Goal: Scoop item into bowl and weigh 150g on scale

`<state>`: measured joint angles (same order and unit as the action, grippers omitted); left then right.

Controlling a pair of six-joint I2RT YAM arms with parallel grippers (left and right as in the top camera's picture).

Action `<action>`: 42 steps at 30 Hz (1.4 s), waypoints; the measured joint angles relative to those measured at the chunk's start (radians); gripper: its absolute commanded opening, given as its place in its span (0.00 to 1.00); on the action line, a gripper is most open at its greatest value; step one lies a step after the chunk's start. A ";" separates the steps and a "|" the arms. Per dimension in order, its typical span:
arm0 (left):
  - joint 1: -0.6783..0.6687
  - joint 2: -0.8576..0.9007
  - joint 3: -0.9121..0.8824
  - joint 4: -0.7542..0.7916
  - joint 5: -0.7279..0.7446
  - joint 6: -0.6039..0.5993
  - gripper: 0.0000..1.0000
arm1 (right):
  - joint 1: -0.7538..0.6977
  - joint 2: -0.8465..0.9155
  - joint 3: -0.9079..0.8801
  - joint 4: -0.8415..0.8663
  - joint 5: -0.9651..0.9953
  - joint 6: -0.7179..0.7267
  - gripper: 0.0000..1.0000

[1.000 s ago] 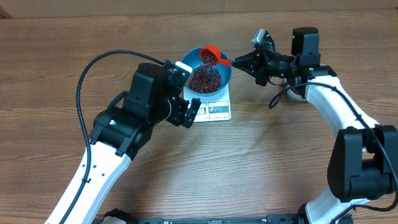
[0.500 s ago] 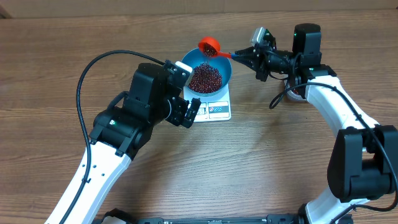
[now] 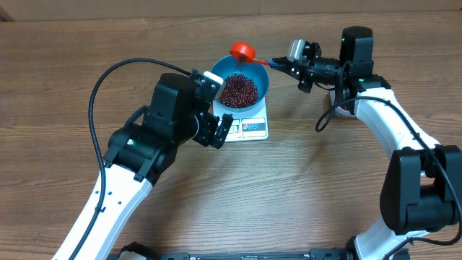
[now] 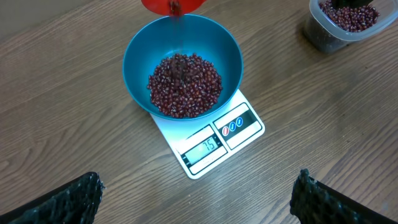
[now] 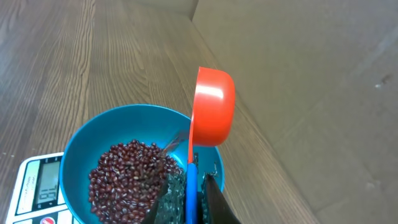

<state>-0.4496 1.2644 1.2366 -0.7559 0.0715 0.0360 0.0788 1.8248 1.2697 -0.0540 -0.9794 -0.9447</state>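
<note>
The blue bowl (image 3: 260, 81) stands on the white scale (image 3: 252, 128) and holds a heap of dark red-brown beans (image 3: 238, 89). My right gripper (image 3: 283, 63) is shut on the blue handle (image 5: 191, 190) of a red scoop (image 3: 242, 50). The scoop hangs turned on its side over the bowl's far rim. From the right wrist, the scoop (image 5: 212, 106) shows above the bowl (image 5: 78, 149) and beans (image 5: 127, 177). My left gripper (image 3: 220, 131) hovers open near the scale's front; its view shows bowl (image 4: 231, 55), beans (image 4: 185, 84), scale (image 4: 239, 130) and scoop (image 4: 161, 5).
A clear plastic tub (image 4: 317, 34) with more beans (image 4: 351, 15) stands to the right of the scale in the left wrist view. Brown cardboard (image 5: 311, 74) backs the table's far edge. Bare wood tabletop (image 3: 310, 188) surrounds the scale.
The scoop was tipped over the bowl with beans falling from it; it has since risen and drawn back to the far rim. The right gripper rose a little and turned. The left arm stayed still.
</note>
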 measured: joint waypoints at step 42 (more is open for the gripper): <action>0.000 0.000 0.000 0.000 0.000 0.000 1.00 | -0.267 -0.386 0.004 -0.486 0.347 0.854 0.04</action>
<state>-0.4496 1.2644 1.2366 -0.7559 0.0719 0.0360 -0.1883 1.4384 1.2739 -0.5404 -0.6323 -0.0906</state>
